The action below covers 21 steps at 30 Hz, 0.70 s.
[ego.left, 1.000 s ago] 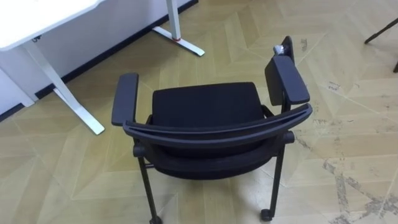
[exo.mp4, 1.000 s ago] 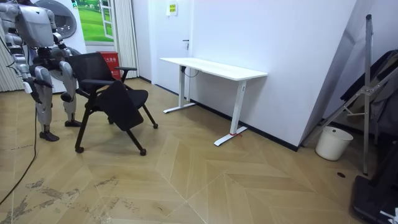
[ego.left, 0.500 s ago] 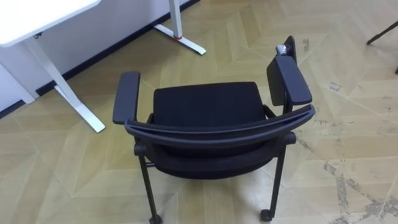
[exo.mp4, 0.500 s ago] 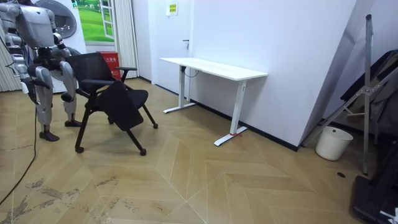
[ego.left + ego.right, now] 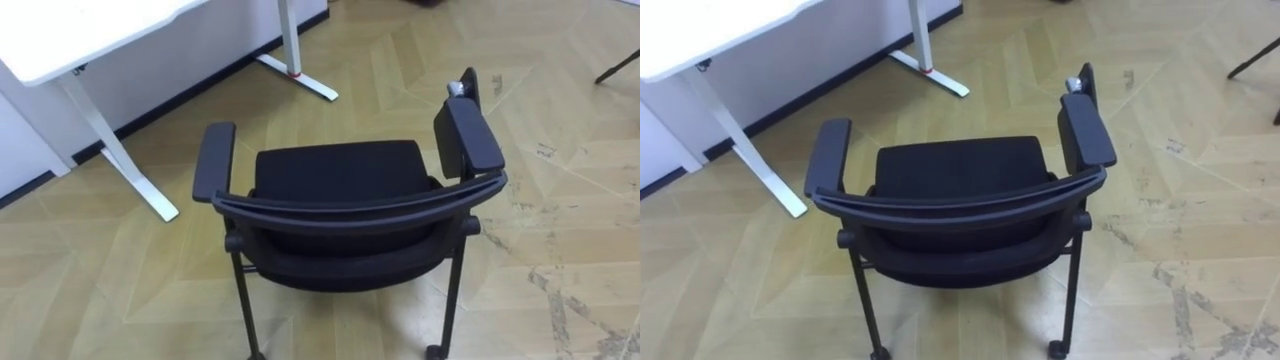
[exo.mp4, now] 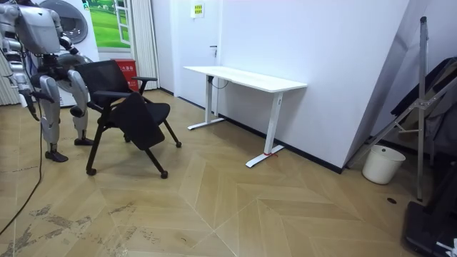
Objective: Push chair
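The chair (image 5: pixel 340 185) turns its backrest (image 5: pixel 360 208), spanning left to right, toward the robot; the right hand (image 6: pixel 31 107) hangs behind it, both hands open

**Left and right eye views.** A stereo pair on the robot's head, set close above the chair (image 5: pixel 340 190) and pitched steeply down over its backrest toward the floor (image 5: pixel 560 200). The white desk (image 5: pixel 90 30) lies at 10 o'clock of the chair.

**Room view.** A standing camera well off, looking down across the room, with robot and chair at its 10 o'clock.

**Shared.** All views take in the chair, the desk and the floor between them.
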Available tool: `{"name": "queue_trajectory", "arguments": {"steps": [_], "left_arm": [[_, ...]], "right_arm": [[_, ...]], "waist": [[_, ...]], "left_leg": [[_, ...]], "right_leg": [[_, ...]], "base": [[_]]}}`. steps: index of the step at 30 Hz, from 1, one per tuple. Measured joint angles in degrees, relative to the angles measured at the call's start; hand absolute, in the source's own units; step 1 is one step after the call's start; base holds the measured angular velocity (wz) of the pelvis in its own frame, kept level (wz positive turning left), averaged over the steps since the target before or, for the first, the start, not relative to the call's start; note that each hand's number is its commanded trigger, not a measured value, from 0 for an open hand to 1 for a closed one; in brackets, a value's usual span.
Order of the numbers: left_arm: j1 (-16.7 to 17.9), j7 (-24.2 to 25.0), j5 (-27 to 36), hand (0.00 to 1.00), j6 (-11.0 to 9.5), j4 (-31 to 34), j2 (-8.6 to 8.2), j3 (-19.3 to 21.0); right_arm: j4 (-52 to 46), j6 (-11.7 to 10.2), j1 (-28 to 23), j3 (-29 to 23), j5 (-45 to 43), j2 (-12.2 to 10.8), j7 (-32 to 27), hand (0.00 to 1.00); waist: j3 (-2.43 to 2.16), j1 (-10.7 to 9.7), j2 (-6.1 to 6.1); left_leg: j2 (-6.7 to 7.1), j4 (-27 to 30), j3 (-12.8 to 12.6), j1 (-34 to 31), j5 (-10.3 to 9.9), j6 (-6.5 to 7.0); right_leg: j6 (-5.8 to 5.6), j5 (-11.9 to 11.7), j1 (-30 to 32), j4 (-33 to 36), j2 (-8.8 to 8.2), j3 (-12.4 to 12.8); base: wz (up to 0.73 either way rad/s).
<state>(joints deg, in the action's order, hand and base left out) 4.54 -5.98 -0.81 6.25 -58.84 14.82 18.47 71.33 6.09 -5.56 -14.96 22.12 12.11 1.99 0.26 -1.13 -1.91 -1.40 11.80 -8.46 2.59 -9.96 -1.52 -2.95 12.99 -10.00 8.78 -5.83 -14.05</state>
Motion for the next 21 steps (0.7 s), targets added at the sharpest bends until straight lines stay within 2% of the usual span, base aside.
{"name": "queue_trajectory", "arguments": {"steps": [2, 4, 7, 10, 12, 15, 17, 21], "left_arm": [[-1.80, -1.79, -3.41, 0.00, 0.01, 3.21, 1.65, 1.82], [-3.38, -3.13, -4.75, 0.00, 0.20, 5.48, 2.41, 1.83], [-5.53, -3.77, -10.48, 0.00, 1.50, 11.48, 2.44, 1.71], [-6.83, -4.78, -14.10, 0.00, 1.98, 18.61, 2.45, 1.37], [-7.33, -4.79, -15.94, 0.00, 2.24, 23.93, 2.47, 0.83], [-8.26, -4.79, -21.35, 0.00, 3.14, 33.23, 2.48, 0.53], [-9.18, -4.94, -24.15, 0.00, 3.69, 40.28, 2.99, -1.41], [-9.28, -4.51, -31.27, 0.00, 4.82, 47.86, 2.99, -4.01]], "right_arm": [[-0.04, 0.01, -0.30, 0.02, -0.14, 0.30, 0.06, 0.00], [-0.03, 0.27, -0.26, 0.04, -0.53, 0.32, 0.03, 0.00], [-0.03, 0.29, -0.06, 0.00, -2.30, 0.21, 0.02, 0.00], [-0.10, 0.28, 0.25, 0.09, -2.17, 0.33, 0.10, 0.00], [-0.13, 0.27, 0.40, 0.12, -2.06, 0.37, 0.32, 0.00], [-0.31, 0.28, 0.96, 0.11, -1.84, 0.41, 0.50, 0.00], [-0.15, 0.30, 1.10, 0.94, -0.56, 0.41, 0.01, 0.00], [-0.04, 0.20, 1.56, 2.51, 0.10, 0.42, 0.27, 0.00]], "waist": [[-0.06, -0.13, -0.50], [-0.16, -0.13, -0.80], [-0.55, -0.35, -2.05], [-0.85, -0.63, -2.53], [-0.74, -0.72, -2.19], [-0.59, -0.85, -2.11], [0.11, -0.77, -1.05], [-0.03, -1.43, -0.37]], "left_leg": [[0.02, -0.06, -0.13, -0.03, -0.01, 0.01], [0.03, -0.08, -0.17, -0.07, -0.07, 0.00], [0.06, -0.18, -0.10, -0.40, -0.17, -0.03], [0.20, -0.45, 0.38, -0.06, -0.15, -0.02], [0.23, -0.51, 0.63, 0.23, -0.15, -0.02], [0.23, -0.48, 0.59, -0.02, -0.15, -0.02], [0.23, -0.44, 0.63, -0.11, -0.15, -0.02], [0.23, 0.00, 0.71, -1.46, -0.16, -0.02]], "right_leg": [[-0.02, -0.02, 0.05, -0.03, 0.00, 0.14], [-0.02, -0.02, 0.12, -0.02, 0.00, 0.21], [-0.03, -0.03, 0.51, 0.06, 0.01, 0.47], [-0.04, -0.03, 0.14, 0.03, -0.01, 0.52], [-0.04, -0.02, -0.06, 0.06, 0.00, 1.13], [-0.04, -0.03, 0.03, -0.05, 0.01, 0.72], [-0.04, -0.03, 0.05, -0.04, 0.01, 0.35], [-0.05, -0.03, 1.00, -0.04, 0.00, 0.52]], "base": [[0.00], [0.00], [0.00], [0.04], [0.03], [0.02], [0.02], [0.00]]}}
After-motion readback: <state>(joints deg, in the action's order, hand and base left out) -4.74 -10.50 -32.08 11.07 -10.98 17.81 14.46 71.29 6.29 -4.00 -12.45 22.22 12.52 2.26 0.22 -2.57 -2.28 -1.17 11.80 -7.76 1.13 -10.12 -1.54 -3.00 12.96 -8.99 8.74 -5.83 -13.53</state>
